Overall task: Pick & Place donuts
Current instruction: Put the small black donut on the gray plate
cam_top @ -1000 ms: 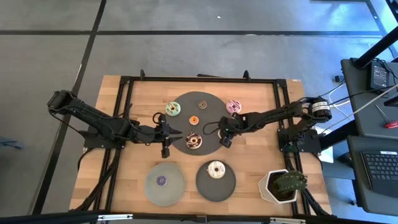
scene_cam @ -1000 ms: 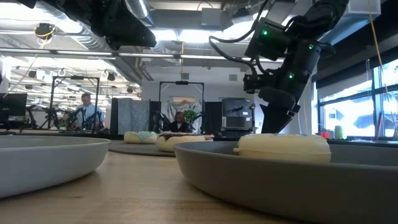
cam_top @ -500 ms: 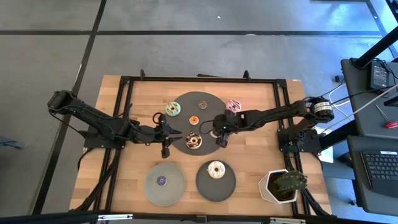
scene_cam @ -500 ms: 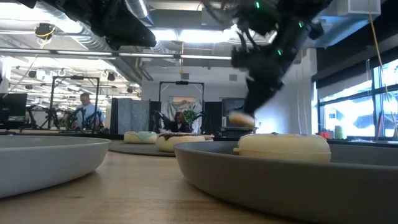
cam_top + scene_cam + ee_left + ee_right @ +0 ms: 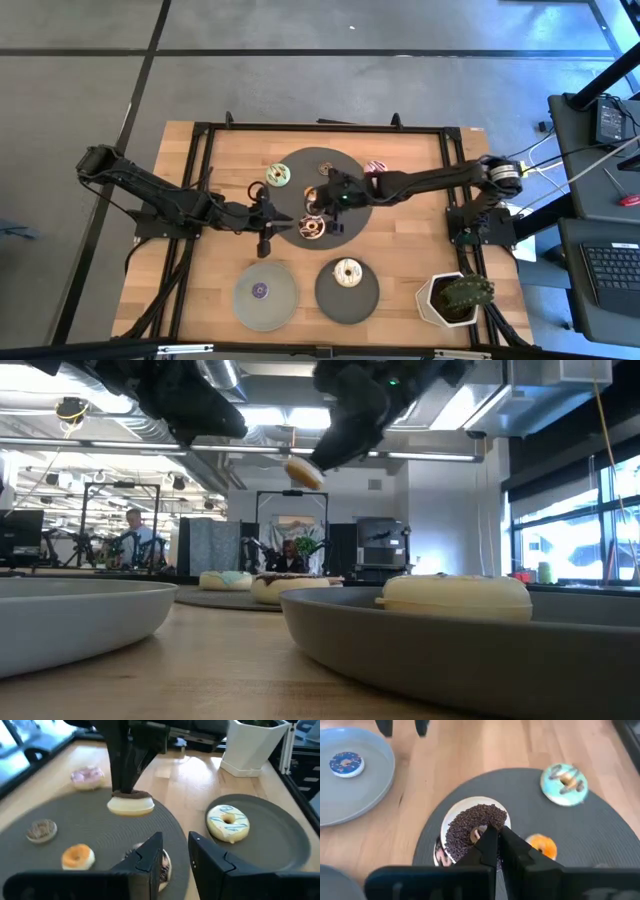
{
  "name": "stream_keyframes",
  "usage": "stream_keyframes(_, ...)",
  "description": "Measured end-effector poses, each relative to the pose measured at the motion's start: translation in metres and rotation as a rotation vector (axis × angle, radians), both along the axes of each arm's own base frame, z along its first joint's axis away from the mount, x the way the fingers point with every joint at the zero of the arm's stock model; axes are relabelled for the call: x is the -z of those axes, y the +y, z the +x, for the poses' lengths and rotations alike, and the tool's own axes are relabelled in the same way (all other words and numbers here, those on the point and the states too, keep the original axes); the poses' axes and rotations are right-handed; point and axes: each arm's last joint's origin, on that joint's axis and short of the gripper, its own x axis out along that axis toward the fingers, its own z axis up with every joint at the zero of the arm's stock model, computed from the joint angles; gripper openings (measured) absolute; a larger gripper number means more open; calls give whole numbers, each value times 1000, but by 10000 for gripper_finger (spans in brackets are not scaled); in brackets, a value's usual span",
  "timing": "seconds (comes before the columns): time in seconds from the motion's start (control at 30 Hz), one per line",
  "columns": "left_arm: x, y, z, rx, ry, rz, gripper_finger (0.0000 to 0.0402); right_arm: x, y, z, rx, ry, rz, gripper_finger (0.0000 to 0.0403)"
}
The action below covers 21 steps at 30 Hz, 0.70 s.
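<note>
My right gripper (image 5: 330, 198) hangs over the middle of the large dark plate (image 5: 300, 165), shut on a chocolate-sprinkled donut (image 5: 475, 827), which also shows in mid-air as the same donut (image 5: 303, 472). On that plate lie a green donut (image 5: 278, 176), a brown mini (image 5: 325, 168), an orange mini (image 5: 541, 845) and a chocolate-striped donut (image 5: 312, 228). A pink donut (image 5: 376, 170) rests on the wood. My left gripper (image 5: 268, 217) waits open at the plate's left rim. My right gripper holds the sprinkled donut by its ring beside the hole (image 5: 481, 836), the fingers (image 5: 125, 775) coming down from above. Whether one finger stands in the hole, I cannot tell. The donut (image 5: 131, 804) hangs tilted below the fingers, lifted clear of the plate.
A light grey plate (image 5: 265, 305) with a purple mini donut (image 5: 259, 290) and a dark plate (image 5: 347, 300) with a white donut (image 5: 347, 271) sit near the front edge. A potted cactus (image 5: 455, 298) stands at the front right.
My right gripper has moved from the large plate's right rim toward the table's left, over the plate's middle, and has risen. The sprinkled donut has gone up with it, from low near the plate to well above it.
</note>
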Motion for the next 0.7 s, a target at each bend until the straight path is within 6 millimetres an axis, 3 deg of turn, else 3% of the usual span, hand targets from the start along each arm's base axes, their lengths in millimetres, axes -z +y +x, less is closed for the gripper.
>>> stream_keyframes(0.33, 11, -4, -6, 76, 135, -223, 88, 38, 3, 59, -113, 82, 13, 15)
stream_keyframes(0.53, 15, -5, -8, 88, 197, -311, 88, 72, 4, 73, -119, 162, 24, 15)
stream_keyframes(0.7, 16, -5, -9, 84, 206, -311, 88, 89, 4, 80, -118, 184, 26, 15)
